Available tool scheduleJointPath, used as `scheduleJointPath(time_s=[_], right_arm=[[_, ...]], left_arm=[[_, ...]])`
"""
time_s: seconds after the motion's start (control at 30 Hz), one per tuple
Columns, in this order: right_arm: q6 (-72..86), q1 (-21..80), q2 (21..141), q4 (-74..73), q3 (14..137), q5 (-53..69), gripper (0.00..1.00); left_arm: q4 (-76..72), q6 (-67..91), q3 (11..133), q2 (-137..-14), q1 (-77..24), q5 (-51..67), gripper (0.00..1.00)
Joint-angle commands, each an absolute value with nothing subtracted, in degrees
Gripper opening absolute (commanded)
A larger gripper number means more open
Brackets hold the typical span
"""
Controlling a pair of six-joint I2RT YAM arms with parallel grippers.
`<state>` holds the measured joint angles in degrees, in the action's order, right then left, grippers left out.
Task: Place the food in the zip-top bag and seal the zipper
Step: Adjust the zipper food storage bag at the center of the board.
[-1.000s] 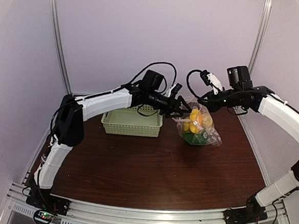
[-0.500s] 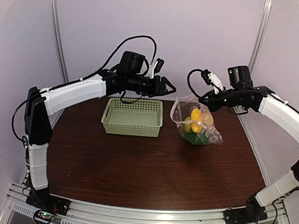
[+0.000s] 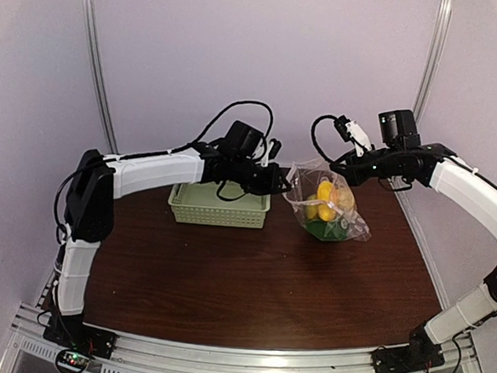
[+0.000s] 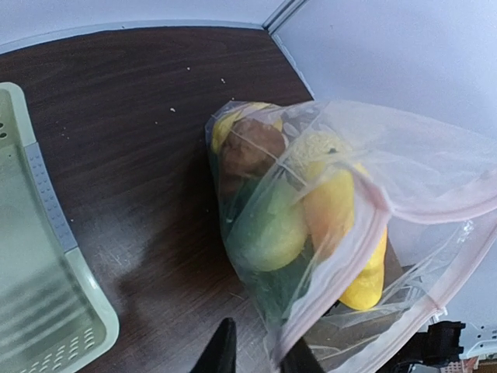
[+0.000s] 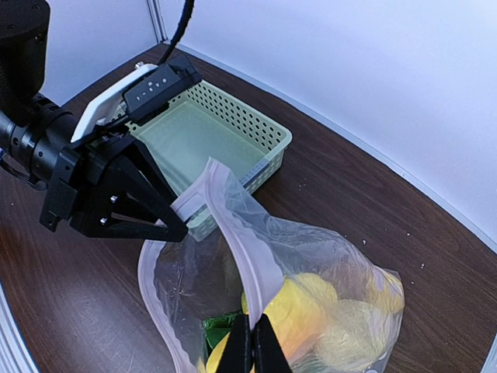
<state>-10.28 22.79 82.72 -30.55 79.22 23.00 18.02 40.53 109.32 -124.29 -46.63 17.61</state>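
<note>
The zip-top bag stands on the table's far right with its mouth up. Through the plastic I see the food: yellow pieces, a green round piece and a brownish one. My right gripper is shut on the zipper strip and holds one side of the mouth up. My left gripper is at the mouth's left end. Its jaws are narrow with a gap showing, and the strip's edge lies between them against the right finger.
The pale green slatted basket sits just left of the bag, under the left arm's forearm. The white back wall and a metal corner post stand close behind the bag. Dark wooden table spreads toward the arm bases.
The left gripper lifted back over the basket, then came down again to the bag's left edge, with its jaws narrower than before. The right gripper and the bag stayed put.
</note>
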Motion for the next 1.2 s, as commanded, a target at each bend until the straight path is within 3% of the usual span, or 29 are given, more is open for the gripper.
scheduleJointPath(time_s=[0.0, 0.07, 0.23, 0.33, 0.47, 0.57, 0.67, 0.8, 0.97, 1.0, 1.1, 1.17], right_arm=[[-10.2, 22.6, 81.4, -28.8, 78.8, 22.4, 0.0], [-10.7, 22.7, 82.0, -29.7, 79.5, 22.0, 0.0], [-20.0, 24.8, 82.7, -44.3, 90.7, 28.0, 0.0], [-17.9, 24.7, 78.5, -40.7, 90.0, 24.1, 0.0], [-20.5, 24.6, 80.4, -44.1, 91.6, 18.4, 0.0], [-20.1, 25.0, 81.5, -45.1, 90.5, 19.2, 0.0], [-21.1, 26.4, 83.6, -53.9, 96.9, 26.3, 0.0], [-20.9, 26.3, 81.7, -46.2, 92.0, 17.3, 0.0], [-21.1, 26.2, 82.1, -47.4, 94.1, 19.7, 0.0], [-21.8, 26.3, 82.3, -47.5, 94.0, 19.5, 0.0], [-24.4, 26.3, 83.2, -51.2, 96.1, 23.7, 0.0], [-26.3, 26.2, 82.9, -52.6, 96.8, 24.5, 0.0]], left_arm=[[16.3, 40.6, 112.9, -126.3, -46.6, 20.1, 0.1], [16.3, 41.5, 114.4, -126.1, -46.6, 21.1, 0.0], [6.5, 44.5, 112.2, -116.2, -49.5, 21.7, 0.0], [1.2, 43.2, 106.1, -110.6, -51.1, 14.4, 0.0], [7.4, 44.0, 110.0, -115.9, -49.4, 15.6, 0.0], [2.9, 50.5, 107.0, -118.1, -49.1, 21.5, 0.0], [-6.6, 55.2, 103.2, -117.0, -50.5, 25.0, 0.0], [-1.4, 54.5, 105.3, -119.2, -50.0, 21.0, 0.0], [-4.5, 52.9, 105.1, -119.4, -50.7, 23.5, 0.0], [-4.2, 51.9, 105.6, -119.7, -50.5, 24.2, 0.03], [-0.9, 44.9, 107.2, -119.0, -50.0, 25.6, 0.37], [4.9, 37.5, 107.6, -116.8, -49.3, 25.2, 0.49]])
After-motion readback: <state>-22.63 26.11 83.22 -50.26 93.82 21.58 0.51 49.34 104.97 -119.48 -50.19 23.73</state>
